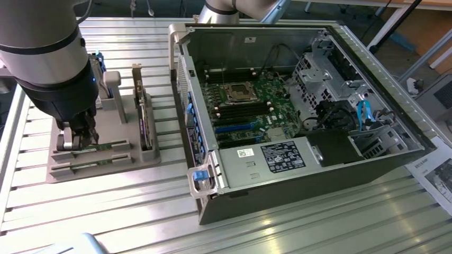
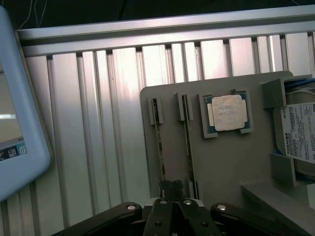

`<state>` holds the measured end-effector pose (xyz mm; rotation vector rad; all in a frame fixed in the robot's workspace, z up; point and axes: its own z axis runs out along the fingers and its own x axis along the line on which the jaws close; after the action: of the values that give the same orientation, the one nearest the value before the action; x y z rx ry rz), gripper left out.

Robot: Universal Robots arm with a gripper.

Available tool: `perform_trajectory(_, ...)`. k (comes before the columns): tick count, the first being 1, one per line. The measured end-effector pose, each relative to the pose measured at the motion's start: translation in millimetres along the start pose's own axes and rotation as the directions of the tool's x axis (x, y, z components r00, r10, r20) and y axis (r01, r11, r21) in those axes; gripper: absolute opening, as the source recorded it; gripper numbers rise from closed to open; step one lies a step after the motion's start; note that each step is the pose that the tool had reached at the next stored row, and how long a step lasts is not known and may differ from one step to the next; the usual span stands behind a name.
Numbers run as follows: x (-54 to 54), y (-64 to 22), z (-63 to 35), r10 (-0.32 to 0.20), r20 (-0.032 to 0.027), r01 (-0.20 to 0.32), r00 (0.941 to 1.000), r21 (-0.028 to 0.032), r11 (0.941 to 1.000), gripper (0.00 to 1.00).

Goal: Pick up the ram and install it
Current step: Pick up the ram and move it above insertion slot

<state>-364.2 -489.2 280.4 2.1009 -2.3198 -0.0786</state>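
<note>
Exterior view: gripper [image 1: 73, 142], fingers pinched fully together, low over the gray tray [image 1: 152, 156] near the bench [image 1: 106, 211] edge at the exterior view's left. By the fingertips the ram [image 2: 160, 142] lies in a tray slot (contact cannot be told), a second stick [image 2: 188, 142] alongside.

Count as it stands:
- ram sticks [image 2: 158, 142] x2, each in its own slot, both right by the jaws
- holder [image 2: 221, 162] x1, carrying them
- processor chip [image 2: 227, 113] x1, beyond the sticks from the jaws
- hard drive [image 2: 298, 132] x1, past the chip
- expansion card [image 1: 143, 119] x1, upright, near the jaws
- open computer case [image 1: 282, 198] x1, well apart from the jaws
- arm [image 1: 42, 47] x1
- light-blue screen-like unit [image 2: 19, 123] x1, off the holder
- slatted surface [image 1: 106, 211] x1
</note>
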Motion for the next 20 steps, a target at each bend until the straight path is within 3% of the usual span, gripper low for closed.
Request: perform_trajectory(20, 1.4, -0.5, 24.7, 0.0, 0.0001, 0.0, 1.0, 0.0001, 1.0, 0.1)
